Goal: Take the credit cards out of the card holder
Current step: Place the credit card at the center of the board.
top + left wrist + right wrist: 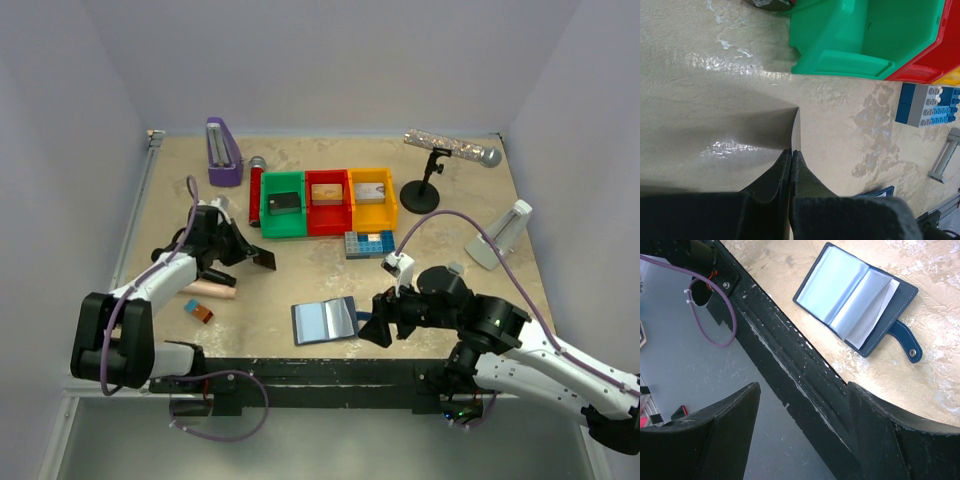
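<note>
The navy card holder (325, 321) lies open on the table near the front edge, pale inner pockets up, snap tab to its right; it also shows in the right wrist view (855, 297). My left gripper (243, 252) is shut on a thin card (265, 260) that looks dark from above and is seen edge-on in the left wrist view (796, 130), held above the table in front of the green bin (282, 205). My left gripper (791, 152) has its fingers pressed together on it. My right gripper (373, 327) is open and empty just right of the holder, over the table's front edge (804, 387).
A green, a red (328, 200) and a yellow bin (372, 198) stand in a row, each with a card inside. A blue studded plate (368, 243) lies in front of them. A microphone stand (425, 190), a purple wedge (222, 152), a wooden peg (210, 290) and a white object (500, 235) stand around.
</note>
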Tool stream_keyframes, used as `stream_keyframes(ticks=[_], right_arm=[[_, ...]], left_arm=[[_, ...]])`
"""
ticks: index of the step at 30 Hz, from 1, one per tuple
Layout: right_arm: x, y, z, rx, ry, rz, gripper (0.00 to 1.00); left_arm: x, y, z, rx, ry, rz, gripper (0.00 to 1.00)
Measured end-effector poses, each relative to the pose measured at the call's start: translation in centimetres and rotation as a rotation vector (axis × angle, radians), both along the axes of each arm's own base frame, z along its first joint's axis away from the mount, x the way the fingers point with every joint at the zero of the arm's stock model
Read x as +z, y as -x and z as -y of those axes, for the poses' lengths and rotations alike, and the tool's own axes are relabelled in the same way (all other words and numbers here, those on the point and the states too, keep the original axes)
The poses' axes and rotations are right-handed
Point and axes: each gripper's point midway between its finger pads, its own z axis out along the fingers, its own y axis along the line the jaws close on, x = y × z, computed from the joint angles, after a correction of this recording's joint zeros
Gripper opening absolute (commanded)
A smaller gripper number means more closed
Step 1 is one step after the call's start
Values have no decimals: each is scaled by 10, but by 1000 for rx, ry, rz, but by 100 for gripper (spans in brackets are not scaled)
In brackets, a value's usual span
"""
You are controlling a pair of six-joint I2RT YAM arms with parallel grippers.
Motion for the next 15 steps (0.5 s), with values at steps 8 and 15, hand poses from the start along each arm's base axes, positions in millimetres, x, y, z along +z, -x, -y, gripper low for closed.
stream_keyframes(ticks=[8,15], right_arm=[[-1,-1,-1,0,0,0,75],[-9,-2,-3,2,24,-14,75]], left_arm=[[-3,-9,-3,-19,9,7,0],[2,-23,-19,-5,0,20,0]])
